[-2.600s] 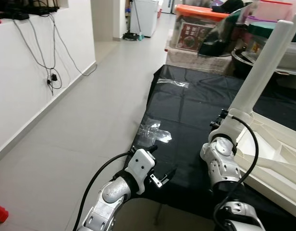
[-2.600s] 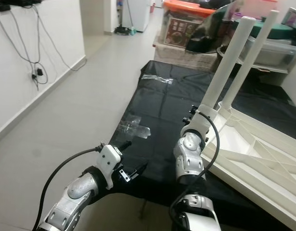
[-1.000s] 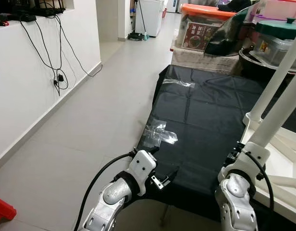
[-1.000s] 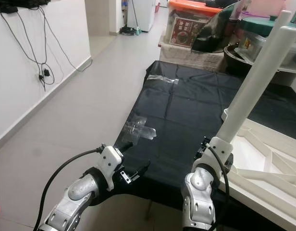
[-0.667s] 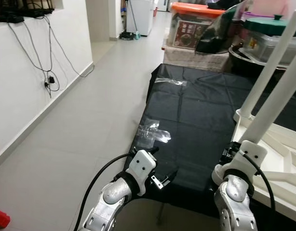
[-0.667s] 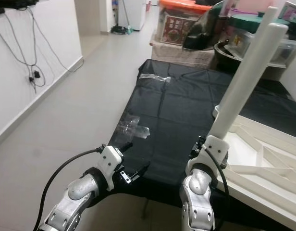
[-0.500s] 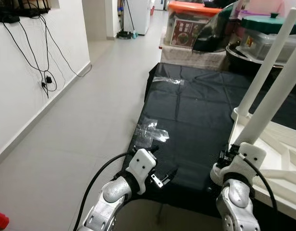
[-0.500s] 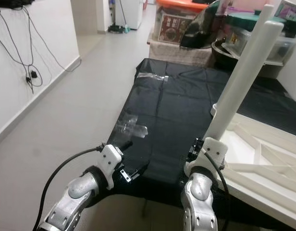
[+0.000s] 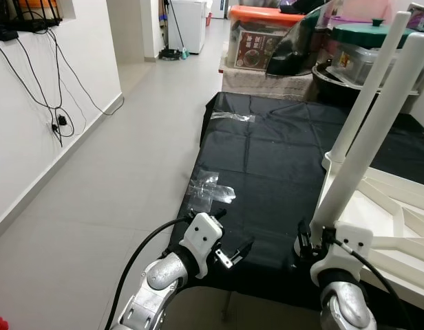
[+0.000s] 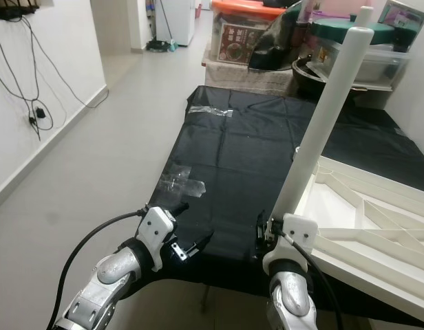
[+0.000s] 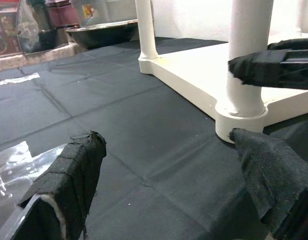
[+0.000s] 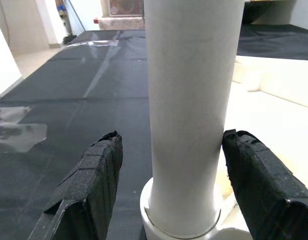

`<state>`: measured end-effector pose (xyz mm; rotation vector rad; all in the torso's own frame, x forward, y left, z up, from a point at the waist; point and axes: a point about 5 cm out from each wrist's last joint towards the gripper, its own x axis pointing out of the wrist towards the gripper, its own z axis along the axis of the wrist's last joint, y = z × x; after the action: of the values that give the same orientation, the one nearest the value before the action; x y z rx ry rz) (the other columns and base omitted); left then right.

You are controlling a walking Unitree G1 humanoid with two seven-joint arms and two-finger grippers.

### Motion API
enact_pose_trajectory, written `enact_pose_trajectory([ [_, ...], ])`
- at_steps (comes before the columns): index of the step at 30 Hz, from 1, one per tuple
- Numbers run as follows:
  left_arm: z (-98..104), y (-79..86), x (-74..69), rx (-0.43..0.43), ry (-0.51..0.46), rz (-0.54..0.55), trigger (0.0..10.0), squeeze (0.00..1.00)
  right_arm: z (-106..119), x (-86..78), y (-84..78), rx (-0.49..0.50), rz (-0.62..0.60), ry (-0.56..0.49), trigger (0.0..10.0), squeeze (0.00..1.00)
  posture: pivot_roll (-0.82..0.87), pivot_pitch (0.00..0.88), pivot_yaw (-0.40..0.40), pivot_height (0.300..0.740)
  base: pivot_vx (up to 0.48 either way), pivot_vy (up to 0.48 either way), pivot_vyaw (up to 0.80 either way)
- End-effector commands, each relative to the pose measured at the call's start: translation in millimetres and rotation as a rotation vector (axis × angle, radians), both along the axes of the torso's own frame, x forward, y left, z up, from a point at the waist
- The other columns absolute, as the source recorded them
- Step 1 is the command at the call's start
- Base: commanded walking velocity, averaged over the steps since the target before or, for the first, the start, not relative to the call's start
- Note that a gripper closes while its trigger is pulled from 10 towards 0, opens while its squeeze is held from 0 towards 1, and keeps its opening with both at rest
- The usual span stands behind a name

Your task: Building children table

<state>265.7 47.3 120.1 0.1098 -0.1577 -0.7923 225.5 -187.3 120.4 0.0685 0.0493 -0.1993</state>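
Note:
A white children's table (image 9: 398, 206) lies upside down on a black sheet (image 9: 267, 158), with its legs pointing up. My right gripper (image 12: 174, 165) is open at the base of the near leg (image 9: 374, 130), one black finger on each side of it. The far leg (image 9: 369, 86) stands behind. My left gripper (image 9: 229, 254) hovers open over the sheet's near edge, left of the table, with nothing between its fingers (image 11: 81, 165). In the left wrist view the near leg's base (image 11: 241, 115) and a right finger (image 11: 274, 70) beside it show.
Clear tape (image 9: 210, 189) lies on the sheet near its left edge. Storage boxes and pots (image 9: 263, 38) are stacked behind the sheet. A white wall with hanging cables (image 9: 47, 82) runs along the left.
The whole view has shifted as the camera moved. My right gripper stays at the near leg's base, now closer and lower in view. The left gripper has kept its pose.

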Motion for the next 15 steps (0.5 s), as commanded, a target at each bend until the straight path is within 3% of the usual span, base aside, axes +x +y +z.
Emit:
enact_pose_trajectory([
  [1,-4,-0.2,1.3,0.009,0.022,0.001,10.0,0.0,2,-0.2,7.3,0.005,0.044,-0.009,10.0,0.0,0.07,0.0,-0.066,0.74,0.0,0.0,0.0],
  [12,-8,3.7,5.4,0.01,0.073,0.033,10.0,0.0,0,-15.0,8.4,0.002,0.109,-0.004,10.0,0.0,0.06,0.0,-0.056,0.74,0.0,0.0,0.0],
  [15,-8,4.1,5.9,0.011,0.077,0.035,10.0,0.0,1,-15.5,8.3,0.002,0.108,-0.012,10.0,0.0,0.06,0.0,-0.056,0.74,0.0,0.0,-0.56],
])
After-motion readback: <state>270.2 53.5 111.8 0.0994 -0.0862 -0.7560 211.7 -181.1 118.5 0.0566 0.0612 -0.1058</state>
